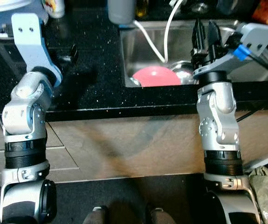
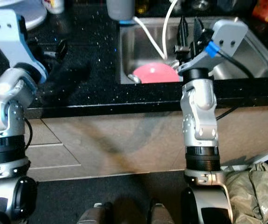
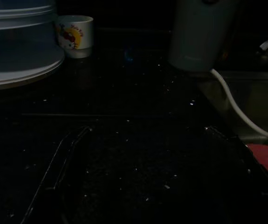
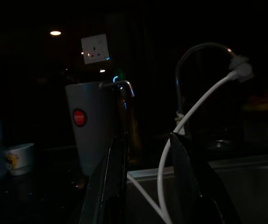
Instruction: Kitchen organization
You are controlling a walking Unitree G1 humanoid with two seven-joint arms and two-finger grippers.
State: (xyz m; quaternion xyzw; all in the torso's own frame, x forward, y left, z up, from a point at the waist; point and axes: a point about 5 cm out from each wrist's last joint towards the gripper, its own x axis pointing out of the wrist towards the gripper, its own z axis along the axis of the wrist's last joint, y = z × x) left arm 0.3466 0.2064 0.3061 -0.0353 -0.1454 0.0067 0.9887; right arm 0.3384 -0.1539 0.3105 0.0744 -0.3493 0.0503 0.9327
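Note:
A pink bowl point(image 1: 156, 76) lies in the steel sink point(image 1: 127, 56), with a metal dish point(image 1: 184, 69) beside it. My right gripper point(image 1: 205, 33) is raised over the sink's right half, above and to the right of the bowl. It is open, with nothing between its fingers point(image 4: 113, 186). A white hose point(image 4: 189, 112) runs down from the faucet point(image 4: 194, 56) just beyond them. My left gripper point(image 1: 70, 54) hovers low over the black speckled countertop point(image 1: 96, 70), left of the sink, with its fingers point(image 3: 54, 172) spread wide and empty.
A tall grey cup point(image 1: 120, 11) with a red dot stands at the sink's back left corner. A small cartoon mug point(image 3: 75, 35) and a pale round lidded container point(image 3: 17, 56) sit at the counter's back left. A crumpled bag point(image 1: 266, 189) lies on the floor at the right.

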